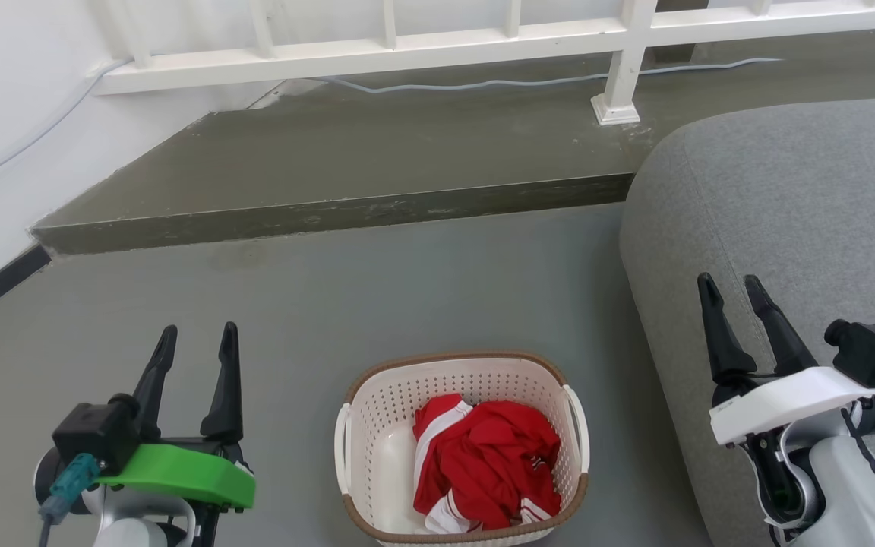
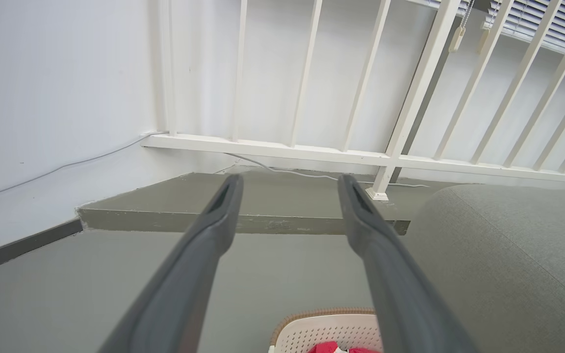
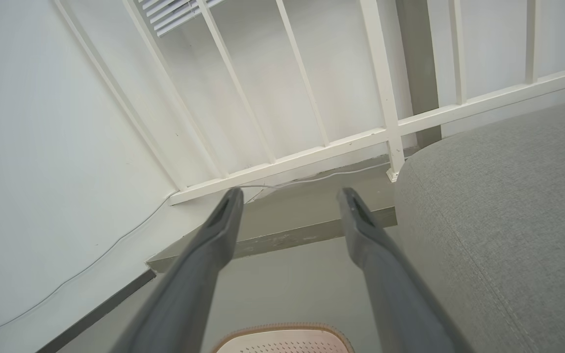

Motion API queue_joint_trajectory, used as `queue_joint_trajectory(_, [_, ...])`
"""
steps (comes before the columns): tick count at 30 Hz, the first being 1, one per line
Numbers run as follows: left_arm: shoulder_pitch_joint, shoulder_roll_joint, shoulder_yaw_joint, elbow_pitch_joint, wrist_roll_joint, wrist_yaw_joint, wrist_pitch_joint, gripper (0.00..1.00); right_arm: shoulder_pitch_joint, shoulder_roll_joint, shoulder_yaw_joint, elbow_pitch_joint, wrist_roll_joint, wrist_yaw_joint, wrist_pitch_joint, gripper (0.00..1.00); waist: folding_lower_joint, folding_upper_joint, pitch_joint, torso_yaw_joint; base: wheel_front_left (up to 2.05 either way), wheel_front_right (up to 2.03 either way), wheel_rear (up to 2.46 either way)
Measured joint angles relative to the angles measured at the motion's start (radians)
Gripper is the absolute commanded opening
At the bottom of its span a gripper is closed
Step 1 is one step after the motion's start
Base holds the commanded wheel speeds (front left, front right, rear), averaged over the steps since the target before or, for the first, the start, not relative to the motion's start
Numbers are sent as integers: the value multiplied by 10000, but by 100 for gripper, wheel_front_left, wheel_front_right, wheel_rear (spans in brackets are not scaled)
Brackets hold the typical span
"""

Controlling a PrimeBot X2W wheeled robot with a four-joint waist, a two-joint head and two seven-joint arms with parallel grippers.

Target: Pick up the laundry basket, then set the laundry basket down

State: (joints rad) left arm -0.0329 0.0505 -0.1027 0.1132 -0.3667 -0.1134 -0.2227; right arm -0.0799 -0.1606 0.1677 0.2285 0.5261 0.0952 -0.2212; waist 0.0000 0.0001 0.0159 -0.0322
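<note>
We are holding left hand (image 1: 200, 328) and right hand (image 1: 728, 279) open, empty. Laundry basket (image 1: 384, 410) is sitting between them, lower down, side handle (image 1: 342, 448) facing each; neither looking nearer.

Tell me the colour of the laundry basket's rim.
Brown, woven-look, on the cream-white laundry basket; head view shows it best.

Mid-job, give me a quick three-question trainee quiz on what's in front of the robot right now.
1. True or false: the laundry basket stands on the floor, touched by neither gripper.
2. What lies in the basket? A) a red-and-white garment B) blue towels C) nothing
3. Fill in: the left gripper and the right gripper are both ____.
Key: 1 true; 2 A; 3 open.
</note>
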Motion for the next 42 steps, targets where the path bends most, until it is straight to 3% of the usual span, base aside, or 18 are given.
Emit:
queue_joint_trajectory(8, [0,-8,-59,-153,1018,-8,-291,100,-162,21,40,-2,-1022,0,-291,100,0,0,59,-27,0,0,0])
queue_joint_trajectory(31, [0,-42,119,-146,1016,-21,-291,100,-162,288,-309,219,-1492,88,-293,100,0,0,198,-18,0,0,0])
queue_joint_trajectory(42, [-43,-56,169,-240,968,-54,-291,100,-435,330,-307,303,-1576,102,-293,100,0,0,825,-95,0,0,0])
